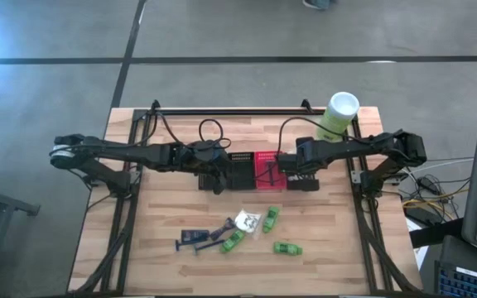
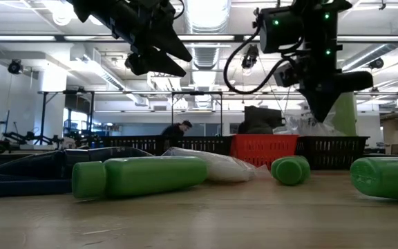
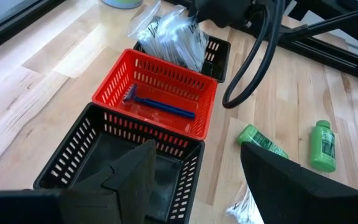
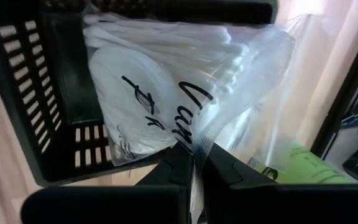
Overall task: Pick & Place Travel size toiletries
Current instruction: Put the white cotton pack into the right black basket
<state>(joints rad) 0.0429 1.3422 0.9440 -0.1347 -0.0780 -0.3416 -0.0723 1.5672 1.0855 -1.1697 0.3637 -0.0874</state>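
Observation:
Three green bottles (image 1: 233,240), (image 1: 270,219), (image 1: 287,248), a white packet (image 1: 247,221) and dark razors (image 1: 195,238) lie on the near part of the table. A blue razor (image 3: 160,106) lies in the red basket (image 3: 104,93). My right gripper (image 4: 194,155) is shut on a clear packet of cotton swabs and pads (image 4: 160,81) over the far black basket (image 4: 48,124). My left gripper (image 3: 197,146) is open and touches nothing. It hovers above a black basket (image 3: 67,155), left of the red one. My right gripper pinches the clear packet's plastic edge (image 4: 197,134) between its two fingers, coming from above. The packet hangs below the fingers, and its lower part (image 3: 173,40) reaches down inside the far black basket.
The four mesh baskets stand in a row at the table's middle (image 1: 259,170). A pale-green canister with a white lid (image 1: 338,116) stands near the far right corner. Bare wood lies near the table's left and right edges. A person shows far off in the room (image 2: 177,129).

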